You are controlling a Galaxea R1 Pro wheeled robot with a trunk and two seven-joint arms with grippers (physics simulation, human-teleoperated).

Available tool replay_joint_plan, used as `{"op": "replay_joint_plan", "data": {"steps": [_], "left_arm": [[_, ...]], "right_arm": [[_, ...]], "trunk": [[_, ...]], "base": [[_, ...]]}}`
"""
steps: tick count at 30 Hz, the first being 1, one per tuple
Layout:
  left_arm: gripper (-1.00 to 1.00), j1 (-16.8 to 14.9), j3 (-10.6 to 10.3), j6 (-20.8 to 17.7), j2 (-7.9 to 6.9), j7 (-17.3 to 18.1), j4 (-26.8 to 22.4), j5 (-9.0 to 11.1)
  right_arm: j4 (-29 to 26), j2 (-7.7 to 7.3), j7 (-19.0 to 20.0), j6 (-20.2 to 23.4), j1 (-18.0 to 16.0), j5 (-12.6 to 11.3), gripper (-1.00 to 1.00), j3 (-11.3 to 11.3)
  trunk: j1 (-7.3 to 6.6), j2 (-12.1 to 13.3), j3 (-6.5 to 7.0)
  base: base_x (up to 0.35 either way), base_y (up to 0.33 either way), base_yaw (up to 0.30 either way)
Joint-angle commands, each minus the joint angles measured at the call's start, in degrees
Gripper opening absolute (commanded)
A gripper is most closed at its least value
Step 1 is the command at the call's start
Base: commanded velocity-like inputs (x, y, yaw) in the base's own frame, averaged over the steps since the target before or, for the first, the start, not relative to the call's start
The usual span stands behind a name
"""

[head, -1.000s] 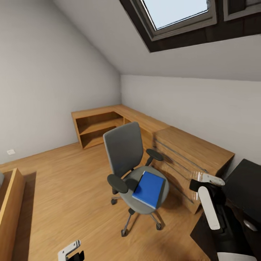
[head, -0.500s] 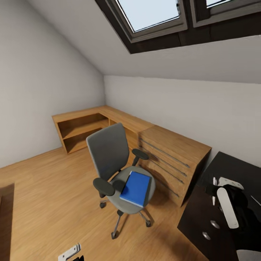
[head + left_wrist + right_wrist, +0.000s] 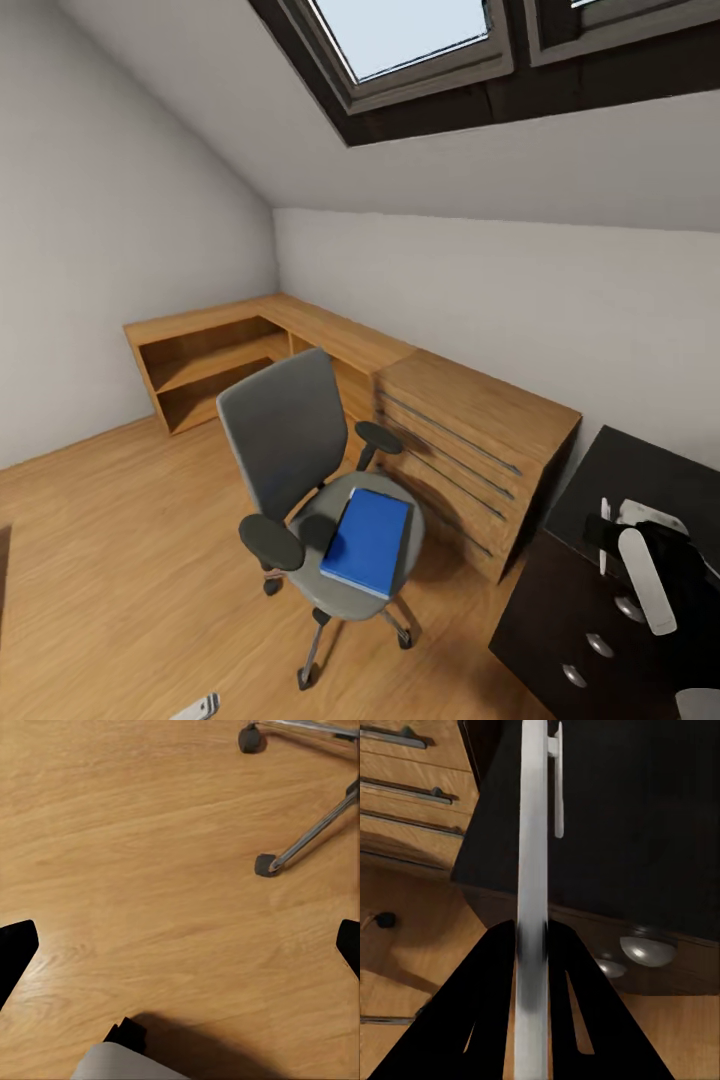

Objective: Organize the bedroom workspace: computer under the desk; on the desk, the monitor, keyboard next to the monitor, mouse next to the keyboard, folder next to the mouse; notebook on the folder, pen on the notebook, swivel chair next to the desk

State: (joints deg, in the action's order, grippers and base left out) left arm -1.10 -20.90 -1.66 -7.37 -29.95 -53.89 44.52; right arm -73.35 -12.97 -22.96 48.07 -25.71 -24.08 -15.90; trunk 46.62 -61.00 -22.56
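The grey swivel chair (image 3: 290, 430) stands on the wood floor beside the low dresser, and the blue folder (image 3: 368, 540) lies flat on its seat. A corner of the glossy black desk (image 3: 640, 470) shows at the lower right. Over that corner my right gripper (image 3: 650, 565) is shut on a thin pale thing, the pen (image 3: 532, 832). The thin white strip just beside it is its clip. My left gripper (image 3: 180, 945) hangs open above bare floor, near the chair's chrome leg (image 3: 307, 840).
A light-wood dresser (image 3: 470, 420) with long handles stands between chair and desk, joined to an L-shaped wooden shelf unit (image 3: 210, 355) in the corner. Round silver knobs (image 3: 647, 949) mark the desk drawers. A sloped ceiling with skylights (image 3: 400, 40) hangs overhead.
The head camera has turned, so chair and dresser slid left in the picture and more of the desk shows. The right gripper still holds the pale thing over the desk corner.
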Motion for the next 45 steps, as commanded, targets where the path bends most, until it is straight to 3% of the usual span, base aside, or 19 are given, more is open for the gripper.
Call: {"op": "replay_joint_plan", "data": {"steps": [1, 8, 15, 16, 19, 31, 34, 41, 45], "left_arm": [[1.00, -0.1, -0.4, 0.3, -0.09, -0.5, 0.1, 0.2], [1.00, -0.1, -0.7, 1.1, -0.04, -0.5, 0.5, 0.2], [1.00, -0.1, -0.7, 1.2, -0.10, -0.5, 0.6, 0.3], [1.00, 0.0, -0.6, 1.1, -0.10, -0.5, 0.6, 0.3], [1.00, 0.0, -0.6, 1.1, -0.10, -0.5, 0.6, 0.3], [1.00, -0.1, -0.5, 1.2, -0.17, -0.5, 0.6, 0.4], [1.00, -0.1, -0.5, 1.2, -0.18, -0.5, 0.5, 0.4], [1.00, -0.1, -0.5, 1.3, -0.19, -0.5, 0.5, 0.4], [1.00, -0.1, -0.4, 1.3, -0.19, -0.5, 0.5, 0.4]], "right_arm": [[0.0, -0.02, -0.3, 0.1, 0.0, -0.7, -1.00, 0.0], [1.6, -0.47, 0.5, -1.3, 0.0, -0.5, -1.00, 0.0], [8.8, -4.82, 0.5, -6.8, -0.5, -0.5, -1.00, 0.1], [11.8, -5.75, 0.5, -8.5, -1.5, -0.5, -1.00, 0.1], [15.0, -6.56, 0.5, -10.2, -2.6, -0.4, -1.00, 0.1], [21.0, -7.54, 0.5, -15.6, -4.1, -0.3, -1.00, 0.3], [24.4, -7.81, 0.6, -17.0, -5.9, -0.3, -1.00, 0.3], [30.0, -8.96, 1.0, -20.0, -8.7, 0.1, -1.00, 0.6], [31.1, -9.14, 4.2, -20.4, -9.1, 1.4, -1.00, 0.6]], "trunk": [[0.04, 0.0, -0.07], [0.04, 0.0, -0.07], [0.04, 0.0, -0.07], [0.04, 0.0, -0.07], [0.04, 0.0, -0.07], [0.04, 0.0, -0.07], [0.04, 0.0, -0.07], [1.58, -2.8, -1.33], [2.45, -4.5, -2.04]], "base": [[0.326, 0.000, 0.000], [0.327, 0.000, 0.000], [0.263, -0.069, 0.000], [0.044, -0.026, 0.000], [0.021, -0.012, 0.000], [0.002, -0.001, 0.000], [0.000, 0.000, 0.000], [0.000, 0.000, 0.000], [0.000, 0.000, 0.000]]}}
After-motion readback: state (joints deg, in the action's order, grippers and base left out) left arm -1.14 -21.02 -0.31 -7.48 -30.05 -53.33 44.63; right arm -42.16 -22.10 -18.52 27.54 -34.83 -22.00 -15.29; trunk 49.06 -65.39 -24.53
